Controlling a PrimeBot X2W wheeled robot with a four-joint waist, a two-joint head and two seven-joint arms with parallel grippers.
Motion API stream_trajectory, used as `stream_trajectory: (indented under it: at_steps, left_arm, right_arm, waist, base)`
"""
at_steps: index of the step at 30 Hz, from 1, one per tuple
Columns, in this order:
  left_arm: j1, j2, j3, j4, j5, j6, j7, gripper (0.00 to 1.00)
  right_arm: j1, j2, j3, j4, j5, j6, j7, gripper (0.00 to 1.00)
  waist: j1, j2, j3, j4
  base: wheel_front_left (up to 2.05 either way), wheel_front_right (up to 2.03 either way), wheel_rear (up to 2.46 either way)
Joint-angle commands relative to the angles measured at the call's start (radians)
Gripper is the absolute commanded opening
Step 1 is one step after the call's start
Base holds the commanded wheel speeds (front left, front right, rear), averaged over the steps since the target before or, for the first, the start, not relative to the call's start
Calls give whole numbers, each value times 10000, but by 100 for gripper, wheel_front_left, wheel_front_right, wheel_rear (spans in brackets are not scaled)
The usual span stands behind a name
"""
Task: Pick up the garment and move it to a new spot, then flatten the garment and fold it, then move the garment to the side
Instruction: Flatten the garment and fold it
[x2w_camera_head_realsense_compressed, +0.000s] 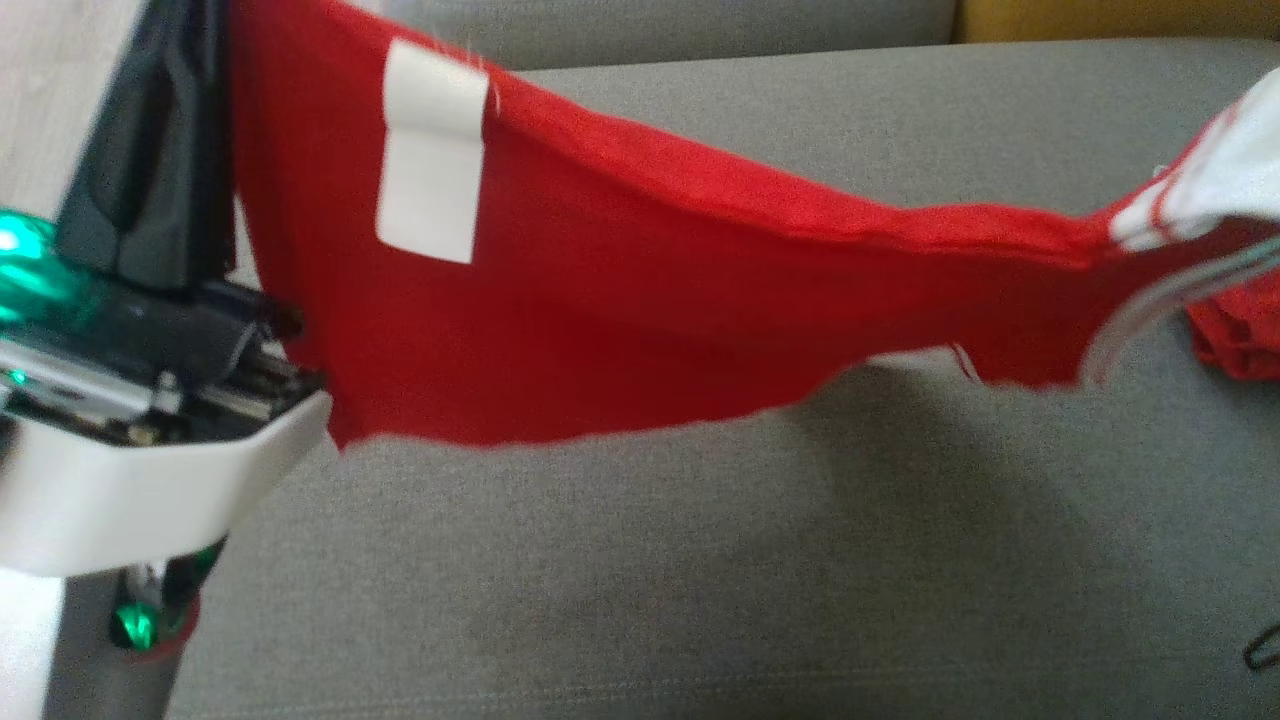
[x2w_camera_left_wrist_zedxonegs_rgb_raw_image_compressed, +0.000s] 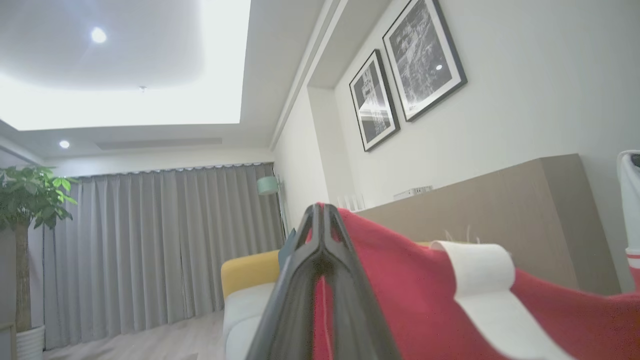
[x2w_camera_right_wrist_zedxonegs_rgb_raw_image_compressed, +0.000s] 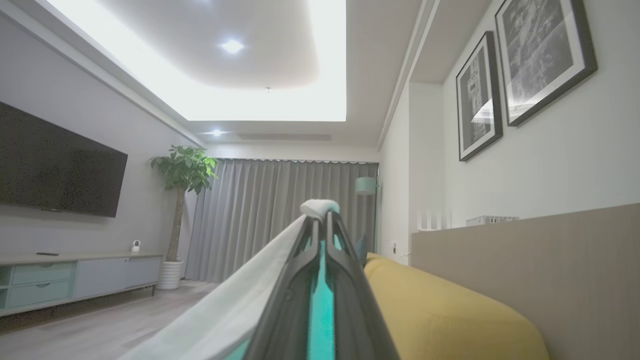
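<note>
Garment: soft red knit garment (x2w_camera_head_realsense_compressed: 620, 300) with a rectangular white patch (x2w_camera_head_realsense_compressed: 432, 150) and striped white trim (x2w_camera_head_realsense_compressed: 1225, 160), hanging taut in a shallow sag above the sofa seat.
Left gripper: left gripper (x2w_camera_left_wrist_zedxonegs_rgb_raw_image_compressed: 320, 210), slim dark fingers pressed together on the red hem.
Right gripper: right gripper (x2w_camera_right_wrist_zedxonegs_rgb_raw_image_compressed: 322, 212), pinched closed on the white cloth edge.
Sofa seat: sofa seat (x2w_camera_head_realsense_compressed: 700, 560), flat grey weave.

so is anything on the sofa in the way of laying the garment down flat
Only some bunched red cloth at the right might be. The garment hangs stretched between the left end effector and right end effector, both shut on it, above a grey sofa cushion. A small dark item lies off to its right.
</note>
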Motion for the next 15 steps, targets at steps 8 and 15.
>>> stream_trajectory:
  at_steps: [8, 15]
  left_arm:
    - [-1779, 254, 275, 366, -268, -263, 464, 0]
    - [-4264, -420, -209, 3765, -777, -1055, 101, 0]
  right_arm:
    - [-1462, -182, 259, 268, 458, 39, 466, 0]
    - [-3816, -335, 1093, 3061, 1062, 39, 193, 0]
  waist:
    - [0, 0, 40, 8]
    - [0, 0, 737, -55]
  base:
    - [0, 0, 0]
    - [0, 0, 0]
